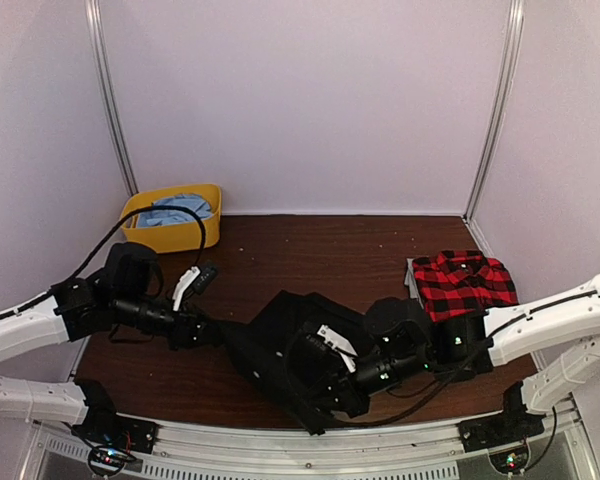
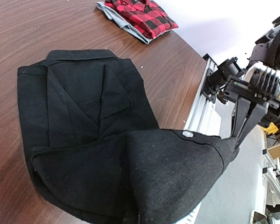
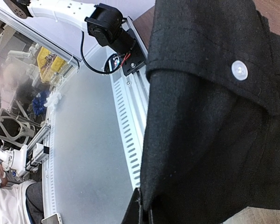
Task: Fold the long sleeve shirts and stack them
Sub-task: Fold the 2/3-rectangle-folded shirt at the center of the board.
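Observation:
The black shirt (image 1: pixel 280 325) lies partly folded at the table's near middle, collar away from the arms. Its near edge is lifted between both grippers. My left gripper (image 1: pixel 212 333) is shut on its left end; in the left wrist view (image 2: pixel 140 219) the cloth hides the fingers. My right gripper (image 1: pixel 315 385) is shut on the near right corner, seen pinching it in the left wrist view (image 2: pixel 238 137) and the right wrist view (image 3: pixel 144 217). A white button (image 3: pixel 239 70) shows on the raised edge. The red-and-black plaid shirt (image 1: pixel 463 283) lies folded at the right.
A yellow bin (image 1: pixel 208 228) with blue cloth inside stands at the back left. The metal rail (image 1: pixel 280 455) runs along the table's near edge, just below the lifted cloth. White walls enclose the table on three sides.

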Controlling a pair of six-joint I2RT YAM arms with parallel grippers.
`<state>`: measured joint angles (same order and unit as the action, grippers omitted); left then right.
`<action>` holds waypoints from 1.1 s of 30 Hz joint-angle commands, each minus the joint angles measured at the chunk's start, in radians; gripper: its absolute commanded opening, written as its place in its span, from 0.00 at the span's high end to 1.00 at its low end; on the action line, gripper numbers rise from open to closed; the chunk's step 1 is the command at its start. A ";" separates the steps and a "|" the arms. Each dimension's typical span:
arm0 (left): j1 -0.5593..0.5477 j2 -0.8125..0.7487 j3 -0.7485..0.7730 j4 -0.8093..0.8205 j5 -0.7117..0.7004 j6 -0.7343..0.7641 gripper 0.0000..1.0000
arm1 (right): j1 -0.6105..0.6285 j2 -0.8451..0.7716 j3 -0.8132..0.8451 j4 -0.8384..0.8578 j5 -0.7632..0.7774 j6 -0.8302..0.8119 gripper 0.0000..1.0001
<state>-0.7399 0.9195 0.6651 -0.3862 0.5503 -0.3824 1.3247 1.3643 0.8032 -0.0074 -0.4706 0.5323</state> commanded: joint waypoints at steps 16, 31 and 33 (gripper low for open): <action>0.110 0.569 0.376 0.007 0.058 0.104 1.00 | -0.361 -0.066 -0.145 -0.022 -0.254 0.010 1.00; 0.175 0.996 0.690 0.037 0.154 0.113 1.00 | -0.705 0.103 -0.071 -0.139 -0.367 -0.135 0.82; 0.177 1.043 0.722 0.042 0.159 0.109 1.00 | -0.737 0.122 -0.071 -0.125 -0.364 -0.132 0.74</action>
<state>-0.5903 1.8992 1.3094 -0.4103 0.6971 -0.2687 0.6411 1.4490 0.7193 -0.0967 -0.8082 0.4294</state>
